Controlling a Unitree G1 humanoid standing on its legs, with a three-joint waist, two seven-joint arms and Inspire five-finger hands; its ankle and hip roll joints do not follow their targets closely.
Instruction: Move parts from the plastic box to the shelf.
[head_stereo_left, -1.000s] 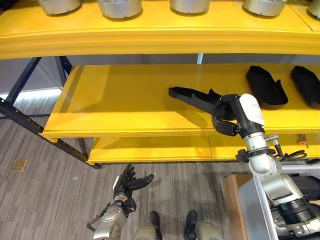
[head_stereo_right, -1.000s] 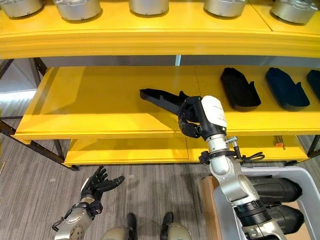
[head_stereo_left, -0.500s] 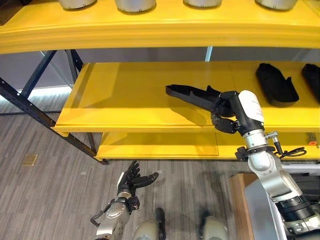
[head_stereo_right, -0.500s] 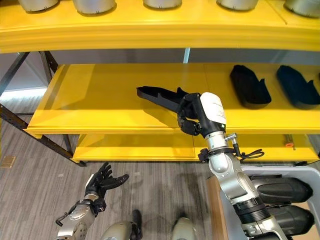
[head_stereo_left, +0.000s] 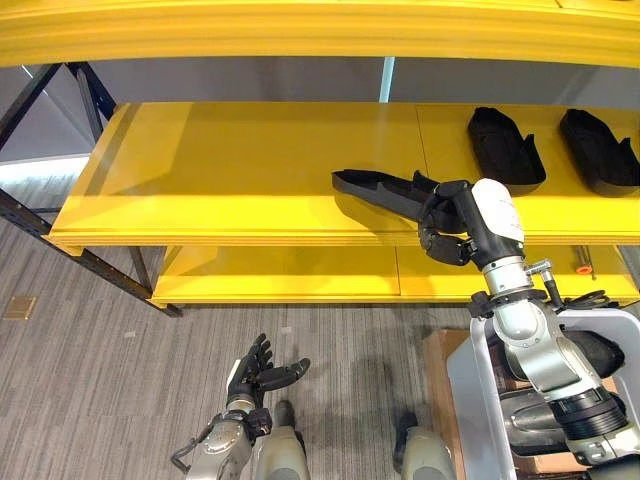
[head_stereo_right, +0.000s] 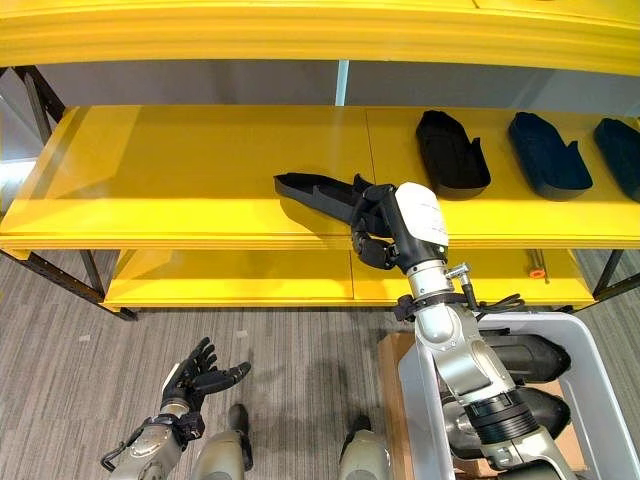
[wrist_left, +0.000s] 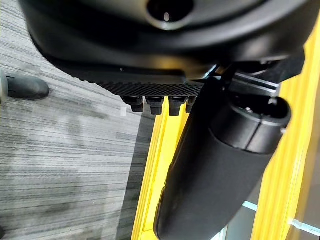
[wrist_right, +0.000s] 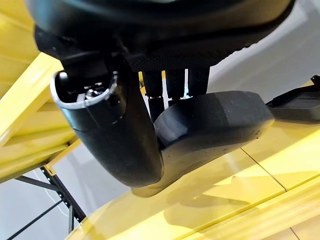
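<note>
My right hand (head_stereo_left: 446, 226) is shut on a long black part (head_stereo_left: 375, 188), thumb (wrist_right: 115, 130) and fingers curled round its near end. The part (wrist_right: 215, 117) reaches left over the front of the yellow shelf's middle board (head_stereo_left: 240, 170), casting a shadow close beneath it; I cannot tell whether it touches the board. The grey plastic box (head_stereo_right: 412, 372) stands at the lower right under my right arm, with more black parts (head_stereo_right: 525, 355) inside. My left hand (head_stereo_left: 260, 375) hangs low over the floor with its fingers straight, holding nothing.
Further right on the same board lie three black parts (head_stereo_right: 452, 150) (head_stereo_right: 545, 155) (head_stereo_right: 622, 150). An upper yellow board (head_stereo_left: 300, 30) overhangs the work. A lower board (head_stereo_left: 290, 285) sits beneath. A brown carton (head_stereo_left: 440, 365) stands beside the box. Grey carpet (head_stereo_left: 100, 380) lies left.
The whole picture has shifted as the camera moved. My right hand keeps its hold on the part at about the same place over the board. The left hand stays low and open.
</note>
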